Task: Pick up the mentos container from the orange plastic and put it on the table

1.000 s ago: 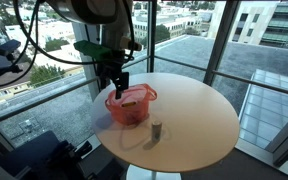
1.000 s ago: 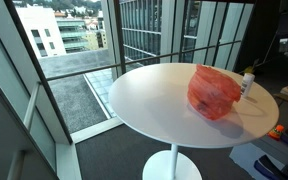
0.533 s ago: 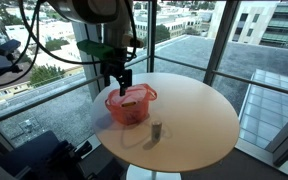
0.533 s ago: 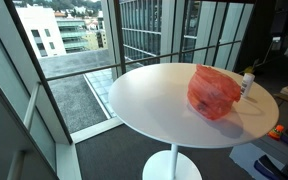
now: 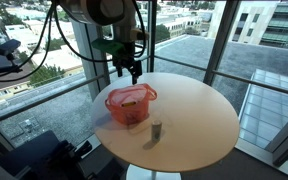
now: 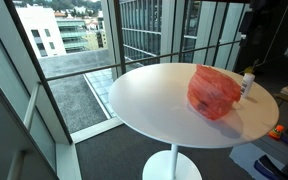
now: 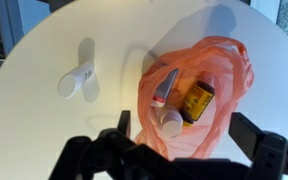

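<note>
The mentos container cannot be picked out with certainty. In the wrist view it is not clear which of the small things in the orange plastic [image 7: 227, 72] it is, and none of them is in the pincer [image 7: 184, 132].

The pincer is released. In the wrist view its two dark fingers [image 7: 123, 124] stand wide apart at the lower edge, with nothing between them. In an exterior view the pincer [image 5: 132, 72] hangs in the air above the orange plastic [image 5: 129, 106], clear of its rim and touching nothing.

Straight under the pincer, three things lie close together inside the bag:
- a dark bottle with a yellow label [image 7: 196, 101]
- a slim tube with a red end [image 7: 164, 88], just beside the bottle
- a white round thing [image 7: 171, 124], touching or nearly touching the tube's lower end

The orange plastic stands on the round pale tabletop [image 5: 199, 108], toward the edge nearer the arm. In an exterior view it reads as a red-orange heap [image 6: 214, 92] on the tabletop [image 6: 149, 100].

A small grey cylinder [image 5: 156, 131] stands upright on the tabletop near the bag but apart from it. The wrist view shows this cylinder [image 7: 75, 79] off to one side of the bag, on bare tabletop [image 7: 39, 120].
</note>
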Controlling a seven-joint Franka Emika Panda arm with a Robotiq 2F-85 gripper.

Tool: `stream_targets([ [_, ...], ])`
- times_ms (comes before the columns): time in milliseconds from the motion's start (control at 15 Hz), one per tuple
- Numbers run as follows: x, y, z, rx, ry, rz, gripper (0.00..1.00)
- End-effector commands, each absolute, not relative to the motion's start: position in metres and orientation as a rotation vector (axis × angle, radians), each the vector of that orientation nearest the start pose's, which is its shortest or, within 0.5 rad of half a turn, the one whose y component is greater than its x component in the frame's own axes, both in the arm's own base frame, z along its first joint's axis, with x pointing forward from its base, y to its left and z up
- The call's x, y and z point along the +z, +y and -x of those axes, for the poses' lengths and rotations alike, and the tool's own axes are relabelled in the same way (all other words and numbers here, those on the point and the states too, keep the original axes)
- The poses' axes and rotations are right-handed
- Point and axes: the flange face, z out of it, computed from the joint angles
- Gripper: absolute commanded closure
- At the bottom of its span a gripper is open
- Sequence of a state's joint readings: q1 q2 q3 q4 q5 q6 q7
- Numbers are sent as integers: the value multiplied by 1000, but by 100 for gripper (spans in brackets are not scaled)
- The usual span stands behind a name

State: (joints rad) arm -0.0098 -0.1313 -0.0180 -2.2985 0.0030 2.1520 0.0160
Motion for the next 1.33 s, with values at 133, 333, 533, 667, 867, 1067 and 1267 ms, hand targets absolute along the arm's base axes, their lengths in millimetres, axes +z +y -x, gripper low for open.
stream_targets([
  [133,383,12,-521,-88,80,3131,0],
  [333,371,12,-527,-100,95,3131,0],
  [533,366,11,-519,-72,61,3132,0],
  [667,367,11,-519,-73,61,3132,0],
  [867,362,9,-518,-77,-72,3132,0],
  [1067,356,7,-517,-74,-239,3126,0],
  [1267,351,5,-521,-91,-449,3118,0],
])
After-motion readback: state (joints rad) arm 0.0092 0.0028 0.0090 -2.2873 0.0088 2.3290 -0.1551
